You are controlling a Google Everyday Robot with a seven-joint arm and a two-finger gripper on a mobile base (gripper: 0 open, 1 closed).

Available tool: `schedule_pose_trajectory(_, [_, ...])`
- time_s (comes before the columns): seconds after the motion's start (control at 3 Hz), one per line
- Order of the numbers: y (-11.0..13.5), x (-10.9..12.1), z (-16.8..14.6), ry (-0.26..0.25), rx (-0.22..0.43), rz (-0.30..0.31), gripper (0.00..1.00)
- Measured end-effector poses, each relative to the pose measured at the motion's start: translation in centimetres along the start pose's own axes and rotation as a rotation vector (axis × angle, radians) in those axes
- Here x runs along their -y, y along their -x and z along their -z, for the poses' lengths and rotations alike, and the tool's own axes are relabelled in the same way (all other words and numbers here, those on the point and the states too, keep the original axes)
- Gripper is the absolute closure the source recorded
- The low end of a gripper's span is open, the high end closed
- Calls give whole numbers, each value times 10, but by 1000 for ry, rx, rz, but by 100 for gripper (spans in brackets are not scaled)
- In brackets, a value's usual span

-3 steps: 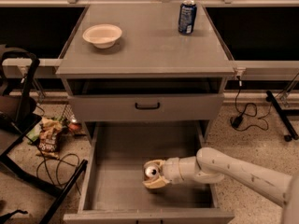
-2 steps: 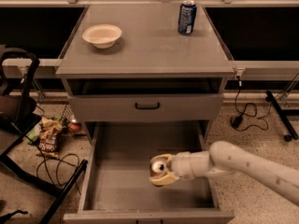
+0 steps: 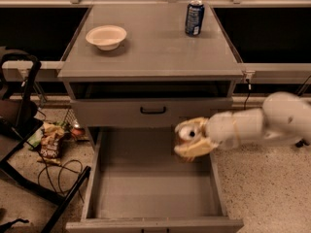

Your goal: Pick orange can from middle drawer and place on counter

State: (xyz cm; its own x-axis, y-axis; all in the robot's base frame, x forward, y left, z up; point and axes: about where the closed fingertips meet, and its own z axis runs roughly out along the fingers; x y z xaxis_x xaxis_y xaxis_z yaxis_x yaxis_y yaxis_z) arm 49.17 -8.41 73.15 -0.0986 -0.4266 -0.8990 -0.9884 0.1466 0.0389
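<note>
My gripper (image 3: 192,141) is shut on the orange can (image 3: 186,132), whose silver lid shows between the yellowish fingers (image 3: 197,150). It holds the can in the air over the right side of the open middle drawer (image 3: 150,186), level with the closed drawer front above it. The drawer floor is bare. The counter (image 3: 150,50) lies above and to the left of the gripper. My white arm reaches in from the right.
A dark blue can (image 3: 194,17) stands at the counter's back right and a white bowl (image 3: 106,36) at its back left. The shallower drawer front with a black handle (image 3: 153,110) is closed. A black chair (image 3: 19,125), a snack bag (image 3: 48,144) and cables lie on the floor to the left.
The gripper has lifted the orange can off the drawer floor and moved it up and right, out of the drawer.
</note>
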Motion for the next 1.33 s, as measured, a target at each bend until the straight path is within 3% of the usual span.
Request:
schedule_pose_trajectory(0.33, [88,24,50,-16,-7,-23,100])
schedule_pose_trajectory(0.67, [149,62,79,-75,-3,-75,100])
schedule_pose_trajectory(1.0, [197,103,92,-164,15,-149,100])
schedule_pose_trajectory(1.33, [217,155,102,-300,107,-234,100])
